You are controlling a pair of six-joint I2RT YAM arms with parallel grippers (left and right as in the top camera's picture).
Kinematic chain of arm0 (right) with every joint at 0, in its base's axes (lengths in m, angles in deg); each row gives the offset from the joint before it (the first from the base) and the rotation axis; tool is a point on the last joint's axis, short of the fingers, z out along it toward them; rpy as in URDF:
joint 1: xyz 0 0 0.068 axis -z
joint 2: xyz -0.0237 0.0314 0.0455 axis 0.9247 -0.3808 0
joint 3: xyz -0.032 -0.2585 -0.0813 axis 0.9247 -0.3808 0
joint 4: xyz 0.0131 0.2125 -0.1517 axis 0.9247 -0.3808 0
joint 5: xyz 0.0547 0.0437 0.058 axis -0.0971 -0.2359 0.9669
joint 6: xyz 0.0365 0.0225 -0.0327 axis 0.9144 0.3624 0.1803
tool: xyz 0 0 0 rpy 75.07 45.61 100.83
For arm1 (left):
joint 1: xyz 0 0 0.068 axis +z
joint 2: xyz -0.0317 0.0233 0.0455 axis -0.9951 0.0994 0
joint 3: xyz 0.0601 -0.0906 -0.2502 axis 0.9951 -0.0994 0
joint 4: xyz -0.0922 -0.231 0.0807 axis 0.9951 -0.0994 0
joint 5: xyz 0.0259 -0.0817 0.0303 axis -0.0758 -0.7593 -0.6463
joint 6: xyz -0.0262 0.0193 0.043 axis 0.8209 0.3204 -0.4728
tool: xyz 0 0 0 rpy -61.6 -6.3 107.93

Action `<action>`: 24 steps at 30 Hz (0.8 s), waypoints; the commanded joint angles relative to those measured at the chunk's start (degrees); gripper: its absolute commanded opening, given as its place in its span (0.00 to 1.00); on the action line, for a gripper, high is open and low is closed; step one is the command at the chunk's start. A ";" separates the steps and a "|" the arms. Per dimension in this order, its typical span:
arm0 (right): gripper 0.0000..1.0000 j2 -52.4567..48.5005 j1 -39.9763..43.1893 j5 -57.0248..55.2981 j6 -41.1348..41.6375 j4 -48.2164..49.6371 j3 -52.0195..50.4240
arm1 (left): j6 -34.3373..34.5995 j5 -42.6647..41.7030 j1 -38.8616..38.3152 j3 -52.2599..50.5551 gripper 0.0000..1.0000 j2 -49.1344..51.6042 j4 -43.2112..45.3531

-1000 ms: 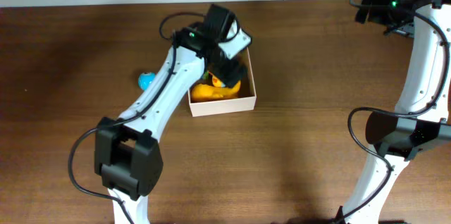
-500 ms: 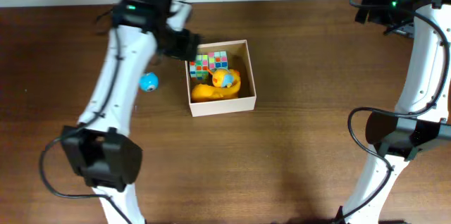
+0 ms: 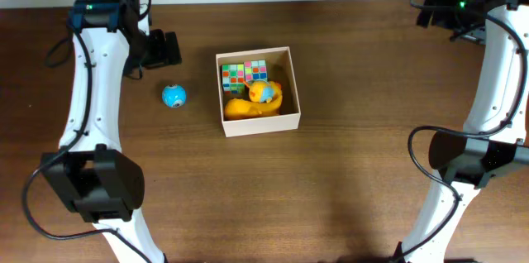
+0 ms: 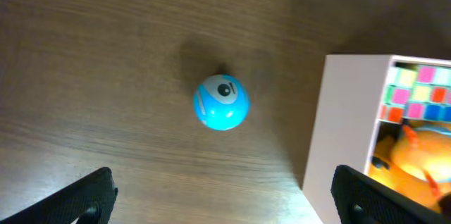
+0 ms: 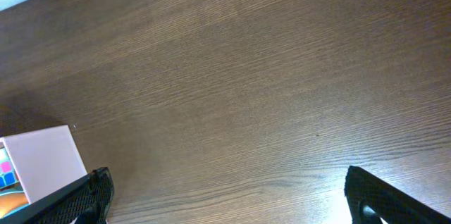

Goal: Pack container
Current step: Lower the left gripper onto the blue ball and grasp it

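Toys, a yellow duck, an orange-and-blue one and a tiled cube, lie in the container on the bench, a blue ball near it by the spread left hand, the right hand likewise spread, well apart.

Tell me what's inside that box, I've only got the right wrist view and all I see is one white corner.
Observer: The container holds a colourful puzzle cube, a yellow duck and an orange-and-blue toy.
Operator: Is anything not packed yet?
Observer: Yes, a blue ball lies on the table to the left of the container, apart from its wall.
Operator: And what about the left arm?
Observer: The left tool is open and holds nothing, close to the ball but not touching it.
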State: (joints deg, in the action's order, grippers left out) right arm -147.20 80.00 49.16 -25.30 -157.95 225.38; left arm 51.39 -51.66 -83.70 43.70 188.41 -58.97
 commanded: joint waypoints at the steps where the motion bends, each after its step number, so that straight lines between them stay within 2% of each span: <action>1: 0.99 1.53 0.02 0.17 0.48 0.02 0.85 | 1.03 2.56 -0.04 -4.26 0.99 0.44 1.46; 8: 0.99 1.53 0.02 0.17 0.48 0.02 0.85 | 1.92 2.12 -0.07 -13.77 0.99 0.63 8.52; 17: 0.99 1.53 0.02 0.17 0.48 0.02 0.85 | 1.73 -1.38 -0.22 -21.20 0.99 1.70 17.66; 21: 0.99 1.53 0.02 0.17 0.48 0.02 0.85 | -1.92 -4.00 -0.85 -23.37 0.99 3.50 20.13; 24: 0.99 1.53 0.02 0.17 0.48 0.02 0.85 | -2.05 -4.13 -1.40 -23.39 0.99 6.36 20.37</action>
State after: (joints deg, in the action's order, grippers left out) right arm -147.20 80.00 49.16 -25.28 -157.95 225.38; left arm 51.26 -53.89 -84.35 21.36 191.01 -38.88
